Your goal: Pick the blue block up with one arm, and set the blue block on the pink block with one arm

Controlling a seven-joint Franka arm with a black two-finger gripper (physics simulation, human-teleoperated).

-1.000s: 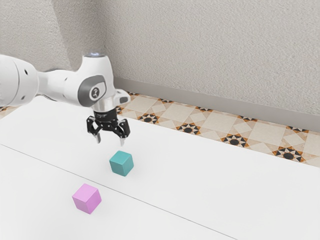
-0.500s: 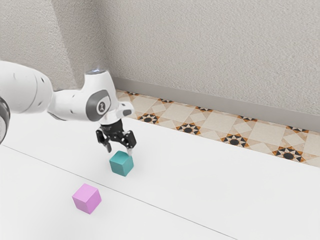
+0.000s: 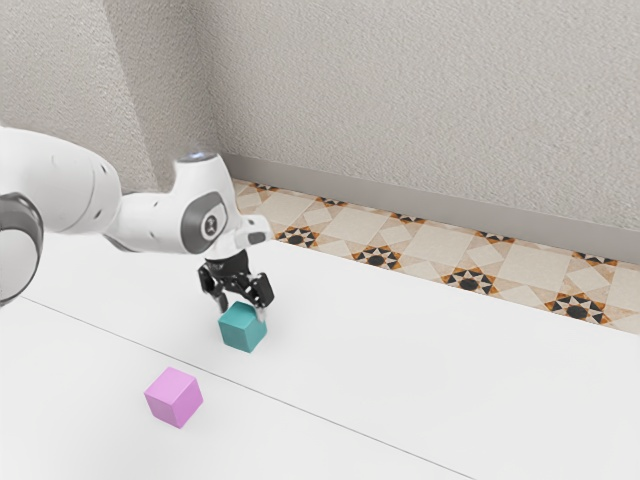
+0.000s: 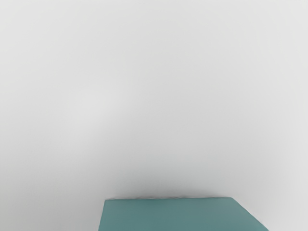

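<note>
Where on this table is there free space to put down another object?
The widest bare stretch of the table lies on the exterior view's right of the blue block. A narrower gap lies between the blue block and the pink block. It is crowded only at the blue block, where the open hand hangs.

The exterior camera stands at the side of the arm (image 3: 70, 200), well back from the blue block (image 3: 243, 328) and higher than it. It looks down at a slant across the white table (image 3: 430, 380) toward the patterned floor tiles (image 3: 450, 250) and the grey wall (image 3: 420, 90) beyond the block. The pink block (image 3: 173, 397) lies on the camera's side of the blue block. The wrist camera sits on the hand directly over the blue block (image 4: 178, 215), very close, facing down onto the table (image 4: 144, 96). The frame's edge cuts off part of the block's face. Both views share the blue block and the bare table just beside it.
</note>
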